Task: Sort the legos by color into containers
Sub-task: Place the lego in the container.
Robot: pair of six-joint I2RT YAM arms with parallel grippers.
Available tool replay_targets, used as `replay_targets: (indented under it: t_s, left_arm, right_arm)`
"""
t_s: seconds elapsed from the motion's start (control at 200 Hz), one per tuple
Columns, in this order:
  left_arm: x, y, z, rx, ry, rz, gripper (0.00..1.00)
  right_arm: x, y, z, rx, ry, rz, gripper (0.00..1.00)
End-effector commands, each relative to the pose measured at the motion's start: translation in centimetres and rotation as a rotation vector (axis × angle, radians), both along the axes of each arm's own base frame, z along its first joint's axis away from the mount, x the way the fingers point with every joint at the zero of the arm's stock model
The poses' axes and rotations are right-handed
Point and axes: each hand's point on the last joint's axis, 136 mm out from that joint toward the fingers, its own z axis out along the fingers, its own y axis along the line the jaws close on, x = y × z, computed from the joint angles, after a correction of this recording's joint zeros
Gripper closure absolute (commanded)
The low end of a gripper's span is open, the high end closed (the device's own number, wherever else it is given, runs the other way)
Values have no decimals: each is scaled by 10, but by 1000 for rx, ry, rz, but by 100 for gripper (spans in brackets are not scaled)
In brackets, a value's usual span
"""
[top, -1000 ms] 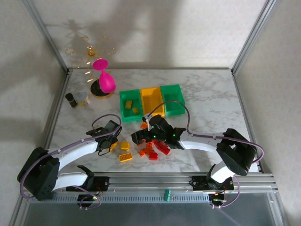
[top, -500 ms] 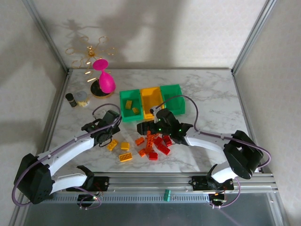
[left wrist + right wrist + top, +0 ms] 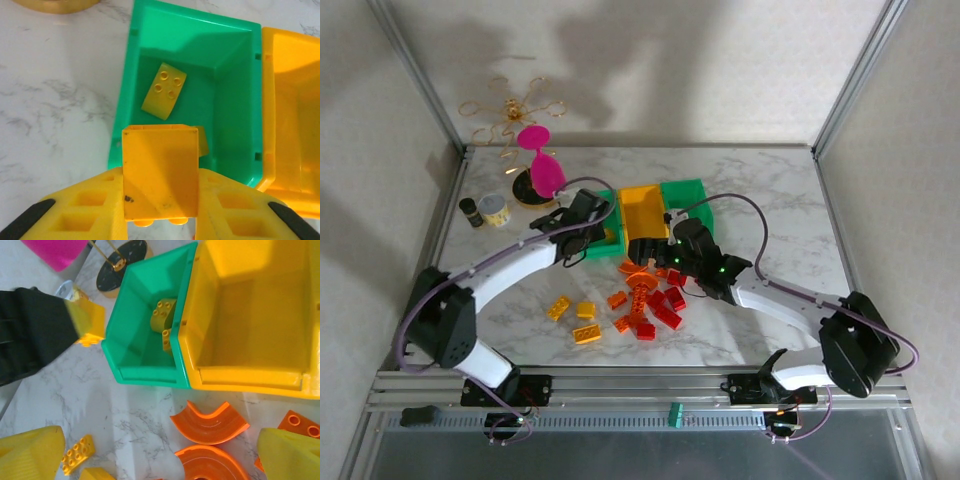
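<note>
Lego [image 3: 160,172] pinched in my left gripper [image 3: 160,200] hangs over the near rim of the green bin [image 3: 123,90]; dropped now, it may miss. My right gripper [image 3: 157,440] gapes.

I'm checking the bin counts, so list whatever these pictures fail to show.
1. Left wrist view: the yellow plastic brick clamped in the left gripper hides most of a second yellow brick in the left green plastic bin.
2. Top view: the left arm covers most of that bin, so its contents are only partly seen.
3. Right wrist view: the yellow-orange plastic bin runs off the right edge.
</note>
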Motion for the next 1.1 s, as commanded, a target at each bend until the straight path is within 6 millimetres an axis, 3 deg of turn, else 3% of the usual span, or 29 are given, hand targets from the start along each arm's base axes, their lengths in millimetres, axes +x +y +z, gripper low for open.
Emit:
replay_targets:
  t_s: [0.0, 0.265, 0.551, 0.676, 0.861, 1.096]
  left_arm:
    - [25, -21, 7, 22, -26, -64, 71]
    - [66, -36, -22, 75, 1, -58, 70]
    - [87, -42, -49, 99, 42, -55, 63]
    - [89, -44, -45, 92, 34, -61, 54]
    - [86, -45, -37, 84, 36, -65, 53]
    - [78, -50, 4, 23, -19, -103, 51]
  right_arm:
    - [2, -14, -3, -3, 10, -50, 1]
    - [5, -23, -4, -9, 9, -76, 1]
    - [8, -29, -4, 0, -2, -84, 1]
    - [10, -30, -2, 2, -14, -82, 1]
    - [15, -26, 2, -4, -21, -73, 1]
    - [15, -22, 4, -40, -50, -24, 1]
